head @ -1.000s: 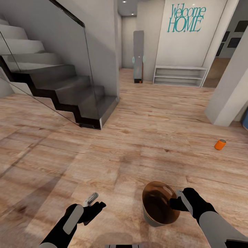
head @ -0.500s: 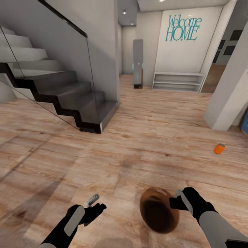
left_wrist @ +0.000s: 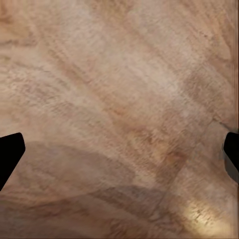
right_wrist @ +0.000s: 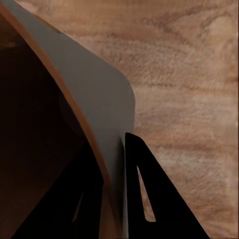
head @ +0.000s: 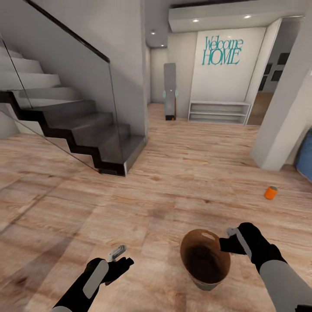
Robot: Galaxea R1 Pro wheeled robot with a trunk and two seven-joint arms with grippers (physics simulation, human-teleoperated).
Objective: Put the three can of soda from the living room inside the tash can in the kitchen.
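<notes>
Head view: orange soda can (head: 271, 192) ahead.

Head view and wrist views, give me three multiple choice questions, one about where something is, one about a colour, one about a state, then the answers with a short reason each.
1. Where is the soda can?
A. On the plank floor near the white pillar
B. On the stairs
C. Inside the trash can

2. What colour is that soda can?
A. Green
B. Orange
C. White

3. What is the right pincer doing?
A. Hanging open over the floor
B. Clamped on the trash can's rim
C. Holding the soda can

Answers:
1. A, the can lies on the floor by the pillar, far from the stairs.
2. B, its body is bright orange.
3. B, the right wrist view shows a finger on each side of the trash can wall, while the left pincer is open and empty.
</notes>
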